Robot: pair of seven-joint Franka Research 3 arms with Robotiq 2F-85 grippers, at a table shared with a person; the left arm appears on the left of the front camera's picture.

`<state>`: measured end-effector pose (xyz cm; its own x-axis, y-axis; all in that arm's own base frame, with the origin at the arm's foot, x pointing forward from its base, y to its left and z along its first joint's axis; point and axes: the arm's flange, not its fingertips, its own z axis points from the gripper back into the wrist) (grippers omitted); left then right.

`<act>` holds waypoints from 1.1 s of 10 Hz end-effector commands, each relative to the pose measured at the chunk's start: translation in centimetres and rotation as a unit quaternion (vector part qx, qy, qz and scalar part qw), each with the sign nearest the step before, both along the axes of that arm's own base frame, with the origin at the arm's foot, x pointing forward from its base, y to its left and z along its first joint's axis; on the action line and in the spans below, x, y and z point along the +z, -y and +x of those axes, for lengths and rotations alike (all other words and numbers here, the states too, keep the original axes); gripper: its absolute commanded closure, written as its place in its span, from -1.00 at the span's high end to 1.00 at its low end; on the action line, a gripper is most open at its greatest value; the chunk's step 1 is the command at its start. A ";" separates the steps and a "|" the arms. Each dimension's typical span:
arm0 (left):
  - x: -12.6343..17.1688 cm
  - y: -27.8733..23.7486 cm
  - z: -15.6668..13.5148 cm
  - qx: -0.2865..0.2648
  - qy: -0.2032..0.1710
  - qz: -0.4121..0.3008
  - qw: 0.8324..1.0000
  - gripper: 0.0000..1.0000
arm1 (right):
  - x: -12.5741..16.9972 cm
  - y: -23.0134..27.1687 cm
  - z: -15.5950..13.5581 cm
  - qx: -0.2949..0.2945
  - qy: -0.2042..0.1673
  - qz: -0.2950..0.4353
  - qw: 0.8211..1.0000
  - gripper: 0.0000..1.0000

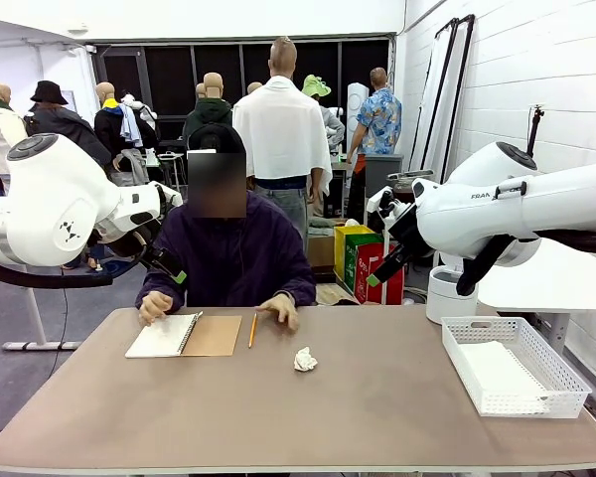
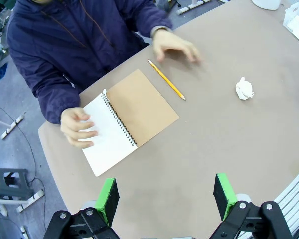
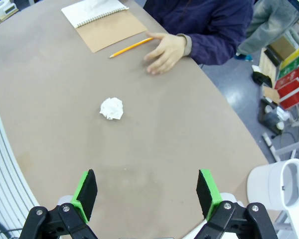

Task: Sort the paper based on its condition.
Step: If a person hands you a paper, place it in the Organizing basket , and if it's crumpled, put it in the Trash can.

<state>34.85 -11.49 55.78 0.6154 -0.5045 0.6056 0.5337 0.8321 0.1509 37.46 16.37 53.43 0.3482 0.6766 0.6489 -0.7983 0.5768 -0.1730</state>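
Both your claws, left claw [image 2: 162,199] and right claw [image 3: 145,191], hang open above the counter [image 1: 377,407], presumably because the crumpled paper [image 1: 305,359] sits mid-counter awaiting pickup.

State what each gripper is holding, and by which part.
Nothing is held. The left gripper and the right gripper are both open above the table; the crumpled paper lies untouched on it.
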 end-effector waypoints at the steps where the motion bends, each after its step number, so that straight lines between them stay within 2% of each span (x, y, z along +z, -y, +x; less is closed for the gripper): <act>1: 0.0 -0.1 0.1 0.000 0.001 -0.002 1.000 1.00 | -0.1 0.0 0.0 -0.001 0.004 0.000 1.000 1.00; 4: 0.0 -0.1 0.1 0.000 0.001 -0.002 1.000 1.00 | 0.0 0.0 0.0 0.000 0.000 0.000 1.000 1.00; 5: 0.0 -0.1 0.1 0.000 0.001 -0.002 1.000 1.00 | -0.4 -1.1 1.1 0.006 -0.011 -0.009 1.000 1.00; 6: 0.0 -0.1 0.1 0.000 0.001 -0.002 1.000 1.00 | -1.0 -2.6 2.9 0.015 -0.011 -0.032 0.999 1.00; 9: 0.0 -0.1 0.1 0.000 0.001 -0.002 1.000 1.00 | -3.9 -7.0 6.4 0.035 -0.048 -0.088 0.994 1.00; 10: 0.0 -0.1 0.1 0.000 0.001 -0.002 1.000 1.00 | -5.1 -8.2 7.2 0.043 -0.054 -0.111 0.991 1.00; 11: 0.0 -0.1 0.1 0.000 0.001 -0.002 1.000 1.00 | -6.6 -9.2 7.7 0.054 -0.075 -0.124 0.988 1.00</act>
<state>34.84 -11.51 55.78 0.6153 -0.5049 0.6054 0.5339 0.8319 0.1511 44.25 25.18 46.35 0.3590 0.8120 0.4602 -0.8647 0.4749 -0.1635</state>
